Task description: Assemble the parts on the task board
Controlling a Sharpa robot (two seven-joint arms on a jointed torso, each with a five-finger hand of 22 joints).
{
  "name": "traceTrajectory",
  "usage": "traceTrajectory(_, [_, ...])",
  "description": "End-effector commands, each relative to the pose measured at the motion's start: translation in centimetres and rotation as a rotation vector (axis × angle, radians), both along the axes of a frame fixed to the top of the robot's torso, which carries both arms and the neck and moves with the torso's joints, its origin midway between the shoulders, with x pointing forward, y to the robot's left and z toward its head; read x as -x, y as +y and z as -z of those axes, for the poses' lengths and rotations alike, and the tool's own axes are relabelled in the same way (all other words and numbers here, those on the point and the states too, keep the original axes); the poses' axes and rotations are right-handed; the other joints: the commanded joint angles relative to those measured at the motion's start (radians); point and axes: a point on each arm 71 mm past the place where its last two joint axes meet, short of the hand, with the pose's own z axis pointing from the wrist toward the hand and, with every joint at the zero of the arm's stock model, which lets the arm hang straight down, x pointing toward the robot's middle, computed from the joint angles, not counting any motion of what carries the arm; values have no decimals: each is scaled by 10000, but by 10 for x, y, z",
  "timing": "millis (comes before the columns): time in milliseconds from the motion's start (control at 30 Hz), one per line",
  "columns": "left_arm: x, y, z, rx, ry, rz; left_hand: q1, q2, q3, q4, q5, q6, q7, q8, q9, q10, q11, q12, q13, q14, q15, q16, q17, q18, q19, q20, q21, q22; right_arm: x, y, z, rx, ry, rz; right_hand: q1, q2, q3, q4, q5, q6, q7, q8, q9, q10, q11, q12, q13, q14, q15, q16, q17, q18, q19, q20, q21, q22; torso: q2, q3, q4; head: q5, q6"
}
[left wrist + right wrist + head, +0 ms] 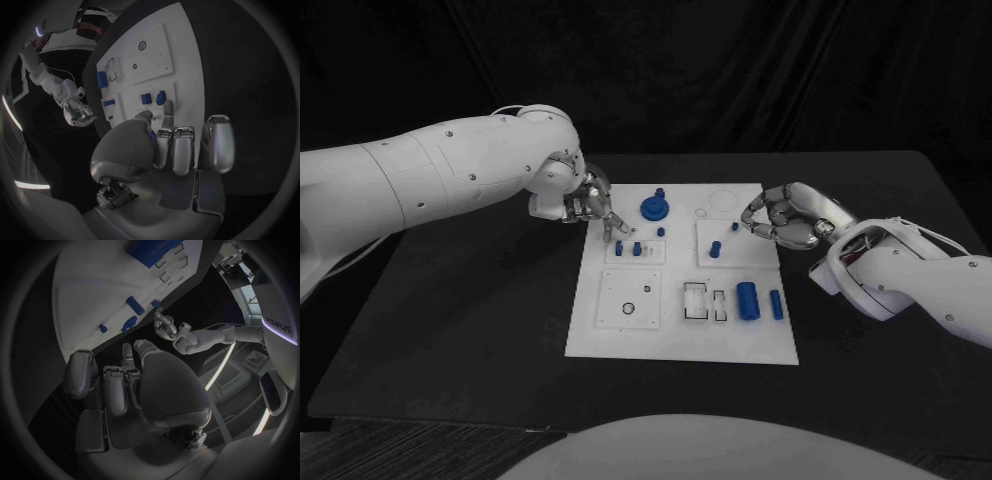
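The white task board lies mid-table. My left hand hovers over its far left corner, with one finger pointing down beside two small blue blocks. At the left wrist, the thumb and fingers are curled together with no blue part held between them, close to the blue blocks. My right hand is curled at the board's far right edge with nothing seen in it. A round blue knob and blue pegs stand on the board.
Two blue cylinders lie near the board's right side, beside rectangular slots. A square plate with a small hole occupies the near left. Black table surrounds the board.
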Motion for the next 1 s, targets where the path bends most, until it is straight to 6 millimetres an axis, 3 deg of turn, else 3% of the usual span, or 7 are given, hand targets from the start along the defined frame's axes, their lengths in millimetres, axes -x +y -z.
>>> traceTrajectory(33, [0,-5,1,400,-109,16,181,-22,-209,-20,197,193,-27,-67,-34,1079,22,35,2640,1177,-31,133,2658,-107,193,6,-1,1983,1,0,2,52,135,69,95,20,286,22,200,-119,1,179,-107,1022,80,166,2697,1031,27,247,2779,-59,-68,25,-89,1736,-3,1,5,-19,-1])
traceTrajectory(433, [0,-7,9,289,22,-40,315,-31,-158,-53,385,250,-72,28,57,1079,-14,35,2640,1177,-58,133,2658,-103,185,-17,-16,1978,1,1,2,54,145,51,98,25,296,18,206,-119,0,182,-107,1022,80,166,2697,1031,28,247,2779,-58,-71,26,-94,1734,10,-18,2,0,-1])
traceTrajectory(700, [2,-6,15,138,235,-31,345,-37,-146,-68,395,251,-78,38,69,1079,-20,35,2640,1177,-64,133,2658,-106,190,-21,-4,1982,0,1,2,58,144,55,98,25,296,18,206,-119,0,182,-107,1022,80,166,2697,1031,28,247,2779,-58,-71,26,-94,1734,-4,4,9,-19,-1])
traceTrajectory(1000, [3,-7,19,113,331,-11,588,-63,-14,-202,353,287,-137,178,237,1079,-69,35,2640,1177,-106,133,2658,-103,183,-59,-15,1979,0,1,2,65,155,54,102,28,313,9,215,-123,2,189,-109,1022,81,166,2697,1031,28,247,2779,-54,-76,27,-107,1730,-3,-1,6,-18,-1])
